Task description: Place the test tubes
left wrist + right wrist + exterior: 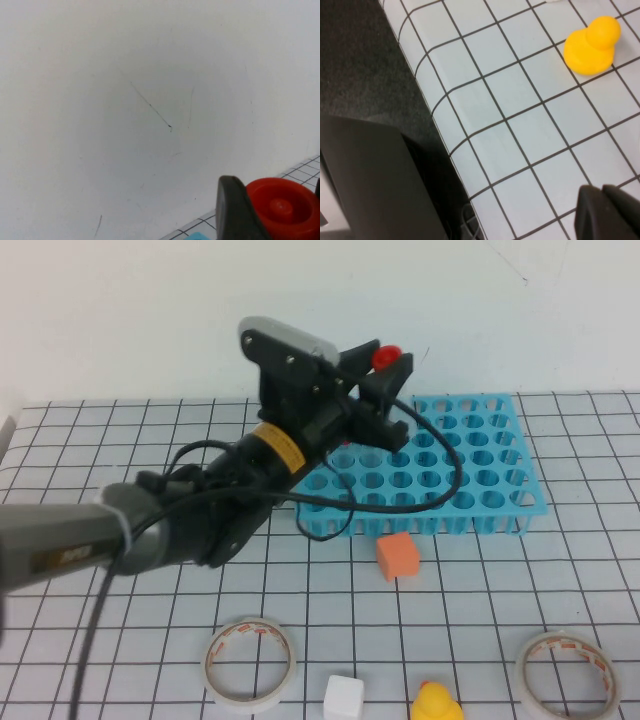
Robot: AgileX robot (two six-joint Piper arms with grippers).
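My left gripper (pixel 386 368) hovers over the far part of the blue test tube rack (pixel 486 455), shut on a test tube whose red cap (pixel 385 357) pokes out above the fingers. The tube's body is hidden behind the gripper. In the left wrist view the red cap (pixel 283 208) sits tight against one dark finger (pixel 234 211), with the white wall behind. My right gripper (pixel 610 212) is out of the high view. It hangs shut and empty over the gridded table near its front edge.
An orange cube (pixel 397 556) lies just in front of the rack. Two tape rolls (pixel 250 661) (pixel 565 671), a white cube (pixel 343 697) and a yellow duck (pixel 437 705) (pixel 592 45) line the front. The table edge (pixel 437 125) drops to dark floor.
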